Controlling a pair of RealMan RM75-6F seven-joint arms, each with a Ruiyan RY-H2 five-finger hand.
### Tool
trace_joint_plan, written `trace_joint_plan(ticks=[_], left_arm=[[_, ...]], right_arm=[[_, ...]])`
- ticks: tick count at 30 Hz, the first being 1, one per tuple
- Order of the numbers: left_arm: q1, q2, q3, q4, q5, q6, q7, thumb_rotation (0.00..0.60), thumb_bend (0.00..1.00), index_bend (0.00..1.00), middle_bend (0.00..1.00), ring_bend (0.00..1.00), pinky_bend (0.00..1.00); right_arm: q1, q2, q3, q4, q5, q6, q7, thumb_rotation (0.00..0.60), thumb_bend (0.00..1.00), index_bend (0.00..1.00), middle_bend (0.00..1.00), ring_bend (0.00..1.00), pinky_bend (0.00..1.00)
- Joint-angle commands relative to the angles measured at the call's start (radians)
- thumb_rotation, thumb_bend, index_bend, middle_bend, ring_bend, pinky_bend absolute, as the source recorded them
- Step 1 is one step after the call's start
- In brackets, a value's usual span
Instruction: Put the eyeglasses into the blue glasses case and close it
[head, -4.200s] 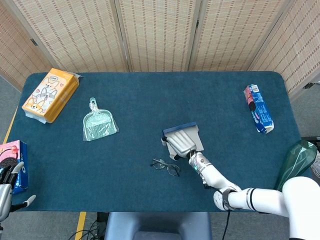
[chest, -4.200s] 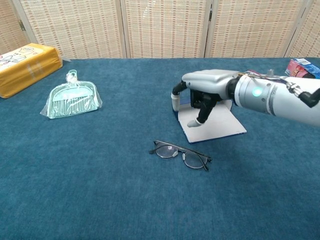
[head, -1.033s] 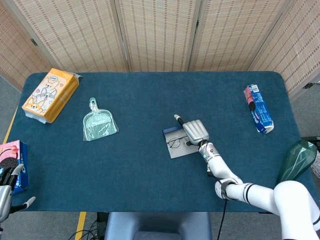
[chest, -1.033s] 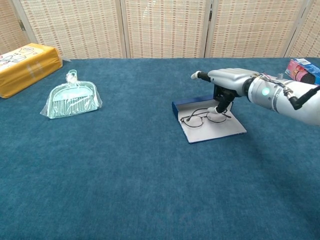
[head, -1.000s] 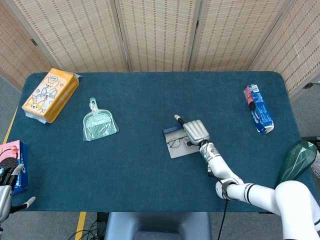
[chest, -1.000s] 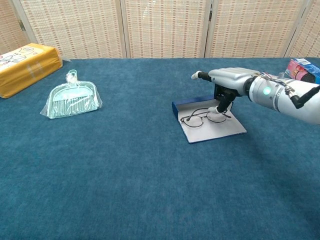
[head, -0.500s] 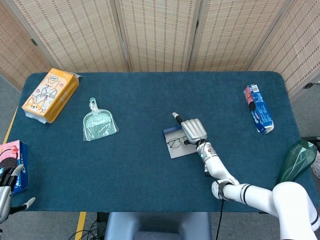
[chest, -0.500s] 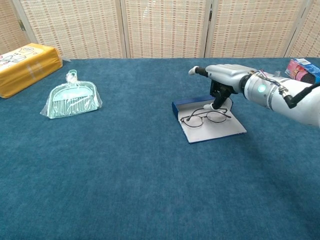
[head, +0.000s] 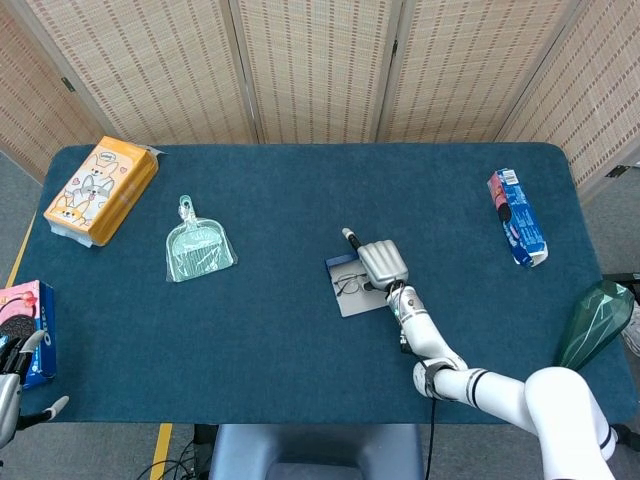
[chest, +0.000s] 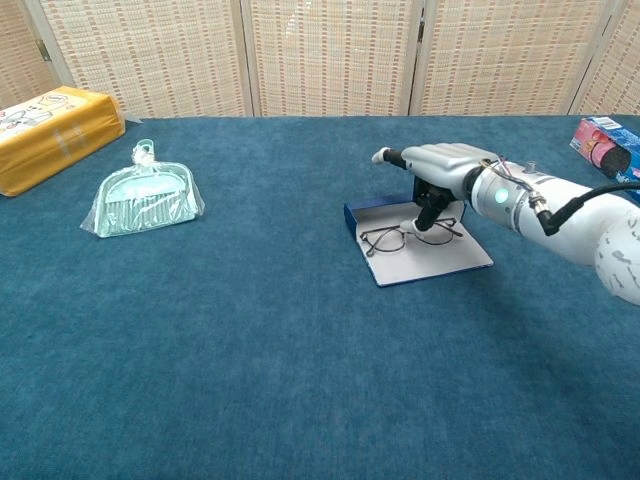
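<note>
The blue glasses case lies open and flat near the table's middle, grey lining up, with its blue edge toward the back. The eyeglasses rest on that lining. My right hand hovers over the case's far side, palm down; its index finger points left and its white-tipped thumb reaches down to the bridge of the glasses. The head view has the same case, eyeglasses and right hand. My left hand holds nothing at the table's near left corner.
An orange box and a bagged green dustpan lie at the far left. A pink-and-blue cookie box sits by the left hand. A blue snack packet lies far right, and a green glassy object stands off the right edge.
About four seconds ago the eyeglasses lay on the cloth in front of the case; now they lie inside it. Over the last second the right hand drifted a little left over the case.
</note>
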Motion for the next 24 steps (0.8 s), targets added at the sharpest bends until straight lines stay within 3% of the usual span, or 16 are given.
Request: trace_joint_plan(ticks=[1, 9, 24], left_arm=[[0.000, 0.001, -0.001, -0.001, 0.000, 0.000, 0.001, 0.600, 0.16, 0.09, 0.15, 0.11, 0.28], [-0.004, -0.005, 0.003, -0.004, 0.001, -0.010, 0.004, 0.600, 0.16, 0.09, 0.15, 0.11, 0.28], [0.002, 0.001, 0.003, -0.004, -0.010, -0.010, 0.003, 0.600, 0.16, 0.09, 0.15, 0.11, 0.28]], right_arm=[[-0.011, 0.030, 0.002, -0.031, -0.024, 0.011, 0.010, 0.600, 0.30, 0.00, 0.96, 1.00, 0.85], [-0.025, 0.080, -0.026, -0.067, -0.016, -0.013, -0.047, 0.600, 0.30, 0.00, 0.96, 1.00, 0.85], [0.060, -0.043, 0.031, 0.109, 0.065, -0.070, -0.122, 0.600, 0.30, 0.00, 0.97, 1.00, 0.85]])
